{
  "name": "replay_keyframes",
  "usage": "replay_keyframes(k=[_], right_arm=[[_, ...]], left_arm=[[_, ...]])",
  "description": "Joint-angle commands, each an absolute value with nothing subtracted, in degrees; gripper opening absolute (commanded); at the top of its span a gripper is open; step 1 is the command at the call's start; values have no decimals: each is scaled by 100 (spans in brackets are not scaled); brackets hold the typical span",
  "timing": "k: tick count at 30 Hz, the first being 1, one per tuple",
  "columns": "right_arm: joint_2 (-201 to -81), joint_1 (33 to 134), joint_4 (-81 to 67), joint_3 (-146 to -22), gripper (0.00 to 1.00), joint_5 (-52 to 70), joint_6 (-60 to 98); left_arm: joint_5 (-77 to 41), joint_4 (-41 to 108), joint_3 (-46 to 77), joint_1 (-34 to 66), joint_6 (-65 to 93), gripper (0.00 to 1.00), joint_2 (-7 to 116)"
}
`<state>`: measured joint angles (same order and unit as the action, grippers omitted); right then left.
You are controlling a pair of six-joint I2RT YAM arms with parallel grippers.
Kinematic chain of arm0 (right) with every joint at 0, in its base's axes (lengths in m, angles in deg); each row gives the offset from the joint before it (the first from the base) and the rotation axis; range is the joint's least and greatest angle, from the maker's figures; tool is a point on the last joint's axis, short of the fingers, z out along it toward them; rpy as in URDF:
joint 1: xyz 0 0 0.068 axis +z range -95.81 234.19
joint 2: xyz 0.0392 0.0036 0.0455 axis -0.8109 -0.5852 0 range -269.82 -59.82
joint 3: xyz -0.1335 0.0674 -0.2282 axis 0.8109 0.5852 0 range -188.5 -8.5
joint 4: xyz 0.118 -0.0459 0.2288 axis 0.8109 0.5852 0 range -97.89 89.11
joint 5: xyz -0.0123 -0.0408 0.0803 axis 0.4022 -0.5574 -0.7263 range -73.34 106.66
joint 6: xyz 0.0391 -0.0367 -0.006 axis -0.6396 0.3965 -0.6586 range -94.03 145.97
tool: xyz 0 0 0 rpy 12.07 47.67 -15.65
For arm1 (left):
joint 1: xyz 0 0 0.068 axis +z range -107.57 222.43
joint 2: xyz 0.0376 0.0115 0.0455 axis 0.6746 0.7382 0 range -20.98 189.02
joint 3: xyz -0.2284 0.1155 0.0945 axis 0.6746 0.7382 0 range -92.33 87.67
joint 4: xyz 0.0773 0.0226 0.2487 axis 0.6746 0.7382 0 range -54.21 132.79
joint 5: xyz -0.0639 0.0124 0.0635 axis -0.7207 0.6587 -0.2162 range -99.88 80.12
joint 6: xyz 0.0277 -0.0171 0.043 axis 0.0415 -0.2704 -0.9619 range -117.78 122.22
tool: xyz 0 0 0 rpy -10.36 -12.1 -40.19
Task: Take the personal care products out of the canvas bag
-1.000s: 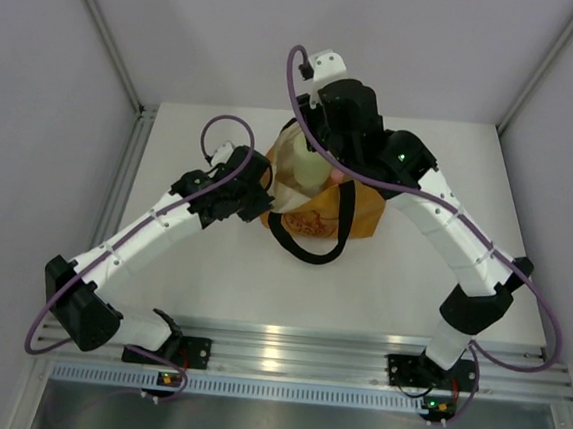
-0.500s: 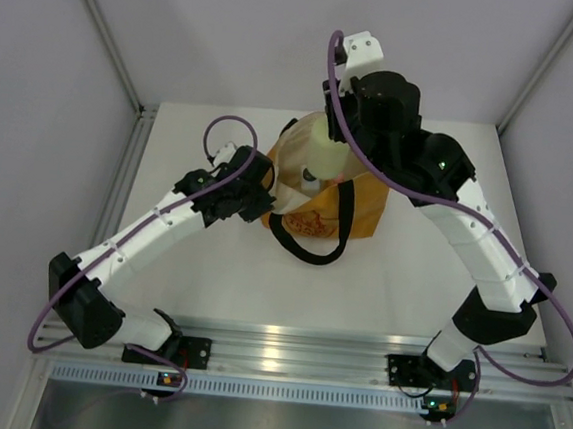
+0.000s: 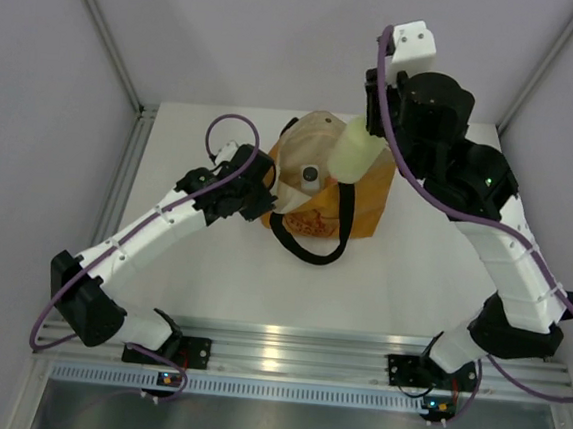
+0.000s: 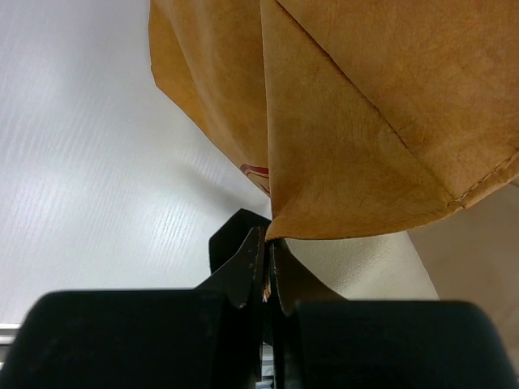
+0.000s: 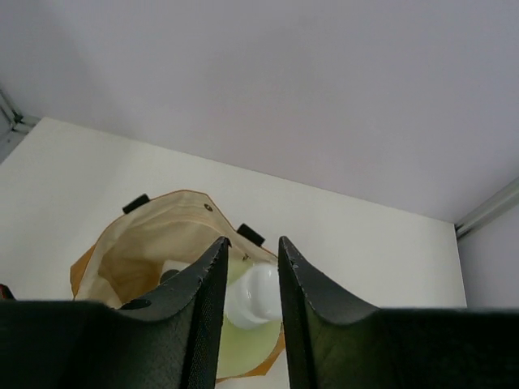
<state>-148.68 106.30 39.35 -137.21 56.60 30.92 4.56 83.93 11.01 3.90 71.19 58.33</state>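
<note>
The tan canvas bag (image 3: 359,209) stands at the middle back of the table, mouth open and cream lining showing. My right gripper (image 3: 379,124) is shut on the pale yellow-green bottle (image 3: 354,152) at its white cap (image 5: 258,293) and holds it above the bag's right rim. A white bottle with a dark cap (image 3: 311,174) stands inside the bag (image 5: 146,235). My left gripper (image 3: 265,199) is shut on the bag's left edge (image 4: 365,121); its jaws pinch the canvas (image 4: 268,243). The orange bottle and the cream jar are hidden.
The bag's black loop handle (image 3: 309,249) lies on the white table (image 3: 211,278) in front of it. Grey walls close in the back and both sides. A metal rail (image 3: 285,350) runs along the near edge.
My right gripper has risen and moved right and back, lifting the yellow-green bottle out of the bag's mouth. The left gripper has kept its hold on the bag's edge.
</note>
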Motion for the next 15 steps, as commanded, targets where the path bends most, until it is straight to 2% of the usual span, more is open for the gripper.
replay_keyframes(k=[1, 9, 15], right_arm=[[-14271, 10666, 3236, -13850, 0, 5964, 3028], [-13911, 10394, 3271, -13086, 0, 5868, 2791], [-13200, 9015, 3306, -11189, 0, 4086, 1325]], left_arm=[[445, 8360, 901, 375, 7052, 0, 5874], [453, 8360, 918, 375, 7034, 0, 5857], [392, 8352, 848, 375, 7051, 0, 5839]])
